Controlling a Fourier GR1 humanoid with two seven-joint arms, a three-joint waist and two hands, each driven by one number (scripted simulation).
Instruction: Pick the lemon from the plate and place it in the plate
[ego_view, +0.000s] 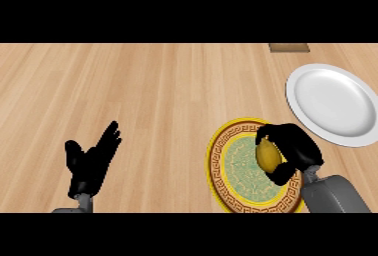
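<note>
Two plates lie toward the right edge of the wooden bench (148, 80): a patterned plate (220, 182) with a gold rim at the front, and a plain white plate (332, 102) near it, further back. The right hand (299, 147) hides the gap between their rims; its fingers curl round the lemon (267, 156) over the patterned plate's right half. The left hand (88, 167) rests open, fingers up, near the front left corner. A small brown object (289, 47) sits at the far edge.
</note>
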